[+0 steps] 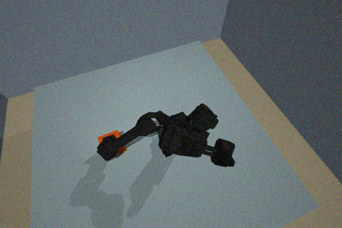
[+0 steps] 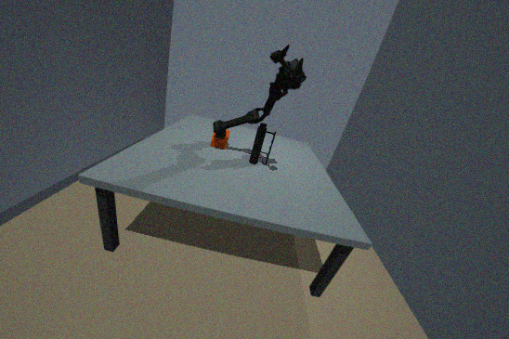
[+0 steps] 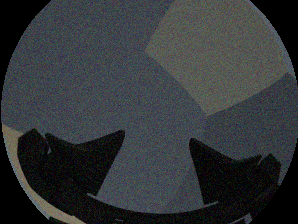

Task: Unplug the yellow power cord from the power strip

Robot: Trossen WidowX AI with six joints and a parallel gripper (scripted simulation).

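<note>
Exterior view: arm reared high, tool agape, skyward.

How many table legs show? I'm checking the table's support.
2 in the exterior view: one at the near left corner, one at the near right. Two more may be hidden.

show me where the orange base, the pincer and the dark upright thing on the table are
orange base (image 2: pixel 219 141), exterior view, its front face below the arm's foot
pincer (image 3: pixel 156 156), wrist view, the open gap midway between its two fingertips
dark upright thing (image 2: pixel 258 143), exterior view, middle of its tall post
</note>
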